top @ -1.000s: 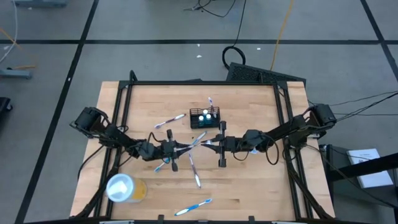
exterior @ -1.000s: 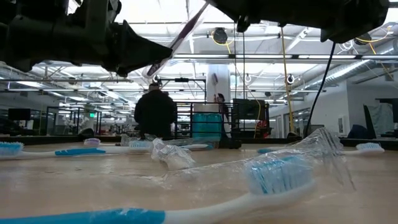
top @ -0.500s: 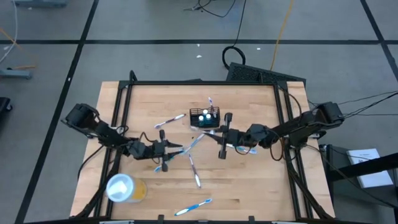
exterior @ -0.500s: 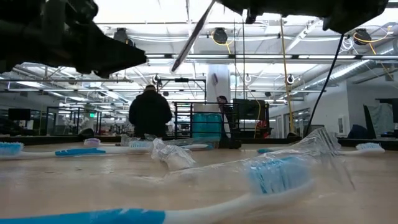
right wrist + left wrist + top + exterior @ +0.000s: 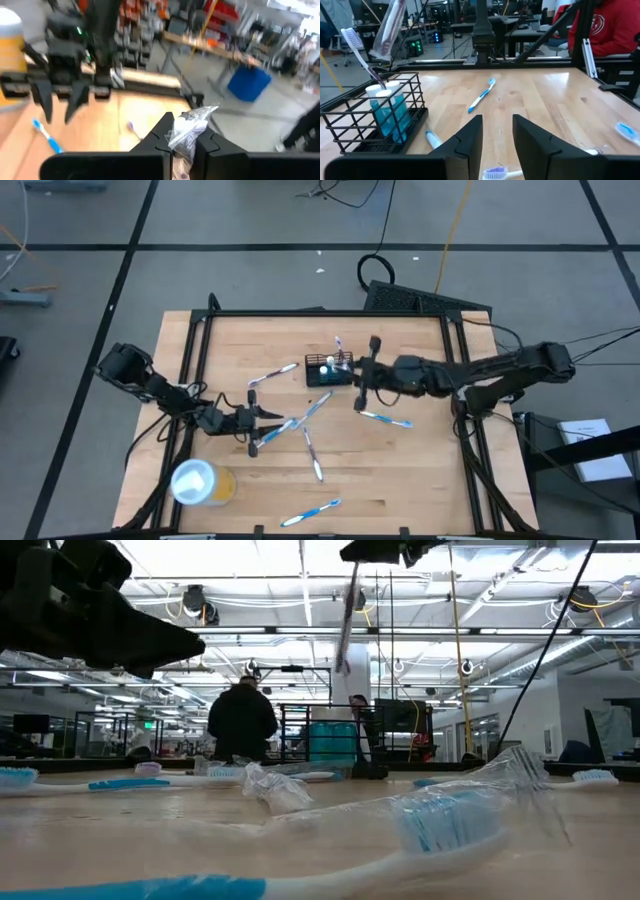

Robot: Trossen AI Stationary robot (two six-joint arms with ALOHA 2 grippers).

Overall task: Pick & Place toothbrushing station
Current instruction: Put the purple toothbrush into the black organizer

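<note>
One wrapped toothbrush (image 5: pixel 346 615) pinched upright in right gripper (image 5: pixel 362 378), just beside small black wire-mesh holder (image 5: pixel 331 370) mid-tabletop (image 5: pixel 420 470). Left gripper (image 5: pixel 262 425) spread, empty, farther off.

The left arm reaches in from the table's left edge, bent low, its left hand (image 5: pixel 262 426) over the near-left middle of the table with the two fingers (image 5: pixel 470 137) parted and nothing between them. The right arm stretches in from the right edge, nearly straight, toward the far middle. Its right hand (image 5: pixel 360 380) is raised above the table, fingers (image 5: pixel 161 131) pinched together on a toothbrush in a clear wrapper (image 5: pixel 190 131).
</note>
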